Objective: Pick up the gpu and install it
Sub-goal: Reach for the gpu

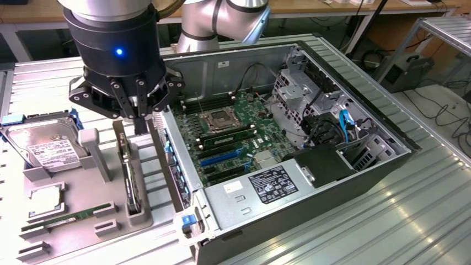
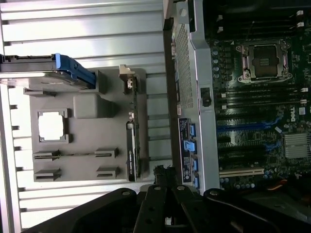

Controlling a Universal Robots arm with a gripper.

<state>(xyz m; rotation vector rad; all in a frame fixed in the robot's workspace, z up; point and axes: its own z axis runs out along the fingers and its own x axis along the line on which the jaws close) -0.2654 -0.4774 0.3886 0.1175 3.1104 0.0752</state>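
Observation:
The gpu point(image 1: 131, 179) stands on its long edge in a slot of the grey holder tray point(image 1: 81, 234), beside the open computer case. From the wrist camera the gpu point(image 2: 132, 148) appears as a thin dark strip on the tray point(image 2: 87, 104). My gripper point(image 1: 140, 128) hangs just above the card's far end, near the case wall, and it is shut with nothing between its fingers. In the wrist view the gripper point(image 2: 164, 174) has its black fingertips pressed together, a little off the card's line toward the case.
The open case point(image 1: 368, 165) lies on its side with the motherboard point(image 1: 231, 135) and blue expansion slots point(image 2: 243, 130) exposed. On the tray are a hard drive point(image 1: 44, 146), a processor point(image 1: 48, 197) and a RAM stick point(image 1: 66, 219). Ribbed metal table point(image 1: 412, 221) all around.

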